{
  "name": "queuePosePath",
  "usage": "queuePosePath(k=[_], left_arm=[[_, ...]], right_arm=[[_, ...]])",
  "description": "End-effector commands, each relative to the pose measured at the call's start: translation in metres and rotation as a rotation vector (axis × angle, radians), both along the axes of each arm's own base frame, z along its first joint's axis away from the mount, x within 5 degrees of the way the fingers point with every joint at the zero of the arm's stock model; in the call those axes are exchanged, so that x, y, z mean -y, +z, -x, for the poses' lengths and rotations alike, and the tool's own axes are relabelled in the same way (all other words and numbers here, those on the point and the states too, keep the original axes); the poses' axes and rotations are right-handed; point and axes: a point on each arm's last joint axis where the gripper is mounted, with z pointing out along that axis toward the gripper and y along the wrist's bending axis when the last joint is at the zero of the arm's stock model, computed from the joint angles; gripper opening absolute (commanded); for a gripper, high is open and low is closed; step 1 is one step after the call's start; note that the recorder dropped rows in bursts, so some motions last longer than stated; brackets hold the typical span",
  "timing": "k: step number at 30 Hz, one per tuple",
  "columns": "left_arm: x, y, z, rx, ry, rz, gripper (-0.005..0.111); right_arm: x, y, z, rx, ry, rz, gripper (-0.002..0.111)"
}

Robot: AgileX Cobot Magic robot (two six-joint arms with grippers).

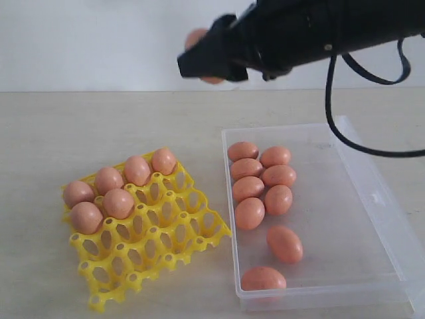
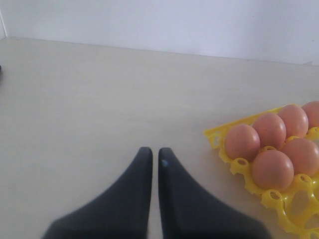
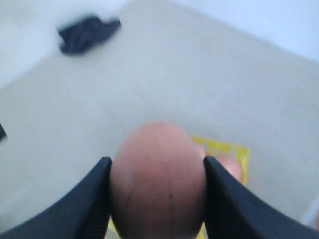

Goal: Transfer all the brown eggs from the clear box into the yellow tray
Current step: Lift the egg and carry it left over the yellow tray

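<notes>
Above the table (image 1: 133, 119), the right claw (image 1: 202, 60) clasps one brown egg (image 3: 157, 184).

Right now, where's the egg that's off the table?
The egg is clamped in the right gripper, raised at the exterior view's top centre, above the yellow tray.

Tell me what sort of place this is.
Probably a robot test bench, not a kitchen: a beige table against a blank white wall, a black robot arm overhead, and a yellow tray and a clear box of eggs laid out.
</notes>
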Motion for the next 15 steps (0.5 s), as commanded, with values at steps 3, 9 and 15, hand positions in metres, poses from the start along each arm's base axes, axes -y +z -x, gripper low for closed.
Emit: queuePosePath(k=[3, 9, 15], left_arm=[[0.000, 0.000, 0.000, 0.005, 0.002, -0.003, 0.004], [0.000, 0.000, 0.000, 0.005, 0.002, -0.003, 0.004], [0.000, 0.000, 0.000, 0.005, 0.002, -0.003, 0.004]], right_arm=[[-0.009, 0.026, -0.005, 0.185, 0.036, -0.259, 0.000], [-0.023, 0.035, 0.022, 0.243, 0.398, -0.349, 0.000], [-0.033, -0.003, 0.044, 0.163, 0.628, 0.071, 0.000]])
